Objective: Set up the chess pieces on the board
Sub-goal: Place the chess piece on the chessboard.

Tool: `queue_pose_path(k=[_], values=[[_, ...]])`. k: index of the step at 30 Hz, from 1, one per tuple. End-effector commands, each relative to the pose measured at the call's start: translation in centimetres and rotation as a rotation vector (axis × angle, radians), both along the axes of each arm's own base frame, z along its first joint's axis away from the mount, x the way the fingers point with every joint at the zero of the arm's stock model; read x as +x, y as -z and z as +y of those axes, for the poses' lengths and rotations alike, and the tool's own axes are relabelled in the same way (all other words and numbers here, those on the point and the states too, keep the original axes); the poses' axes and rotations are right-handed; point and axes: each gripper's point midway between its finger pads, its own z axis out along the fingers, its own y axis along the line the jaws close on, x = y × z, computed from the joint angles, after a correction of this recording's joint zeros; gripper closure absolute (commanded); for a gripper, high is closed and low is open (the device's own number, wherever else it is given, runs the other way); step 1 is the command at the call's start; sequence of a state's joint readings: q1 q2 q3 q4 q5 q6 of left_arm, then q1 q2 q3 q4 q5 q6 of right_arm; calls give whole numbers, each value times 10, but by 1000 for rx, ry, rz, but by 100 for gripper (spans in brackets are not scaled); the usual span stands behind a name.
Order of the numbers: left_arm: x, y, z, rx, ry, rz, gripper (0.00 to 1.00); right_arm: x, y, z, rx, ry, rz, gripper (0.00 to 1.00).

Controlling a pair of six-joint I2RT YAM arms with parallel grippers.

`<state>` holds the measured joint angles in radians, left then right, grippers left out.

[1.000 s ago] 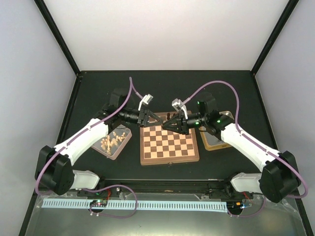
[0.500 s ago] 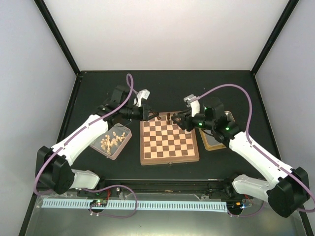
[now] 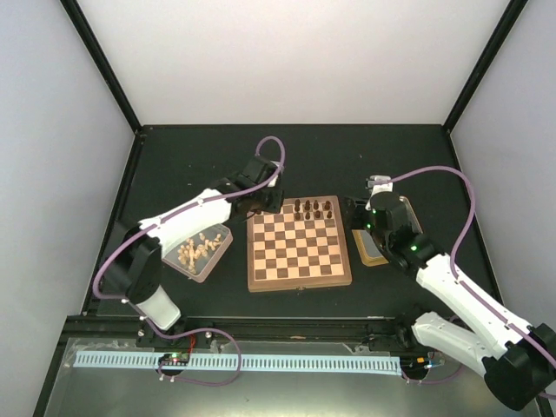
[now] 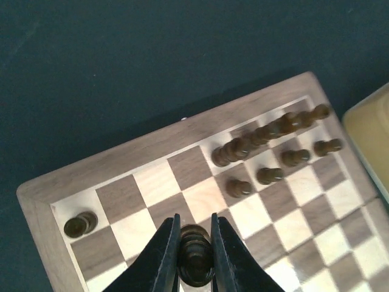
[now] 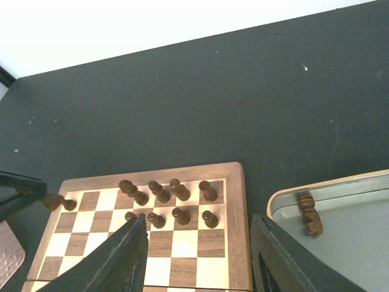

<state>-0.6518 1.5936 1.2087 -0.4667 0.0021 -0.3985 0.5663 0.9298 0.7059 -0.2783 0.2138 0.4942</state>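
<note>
Jaws of the left gripper (image 4: 194, 234) stand almost closed in the left wrist view, clamped on one dark held piece (image 4: 194, 261), with both fingers (image 4: 167, 255) against its sides. We see this piece over the board (image 4: 121, 167) near its far left corner. We cannot tell whether it touches the square below. A corner piece (image 4: 81, 225) stands on the corner square itself. The other chess pieces (image 4: 267, 131) stand in two short rows toward the far right corner.

From the right wrist view, we read the right gripper (image 5: 197, 243) as spread wide with nothing between its fingers. It hangs above the right part of the board. The right tray (image 5: 322, 185) sits just beside the board. One dark tray piece (image 5: 309, 213) lies on its side in it.

From the top view, we place the left gripper at the board's far left corner and the right gripper by its far right corner. Jaw opening cannot be read here. The left tray (image 3: 215, 258), holding cream pieces (image 3: 196, 249), lies near the board's left edge.
</note>
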Motion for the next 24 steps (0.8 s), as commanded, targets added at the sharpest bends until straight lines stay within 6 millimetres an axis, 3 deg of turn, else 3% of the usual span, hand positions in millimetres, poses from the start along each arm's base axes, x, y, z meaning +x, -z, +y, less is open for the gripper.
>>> queue_pose_path(k=[1, 7, 12, 24], values=[[25, 5, -11, 114, 16, -101, 96, 4, 3, -9, 15, 78, -4, 52], [38, 12, -26, 88, 28, -170, 96, 6, 9, 1, 20, 38, 28, 52], [43, 30, -42, 80, 69, -162, 96, 5, 10, 0, 15, 37, 31, 52], [53, 59, -42, 116, 40, -152, 96, 5, 16, -1, 8, 43, 47, 52]])
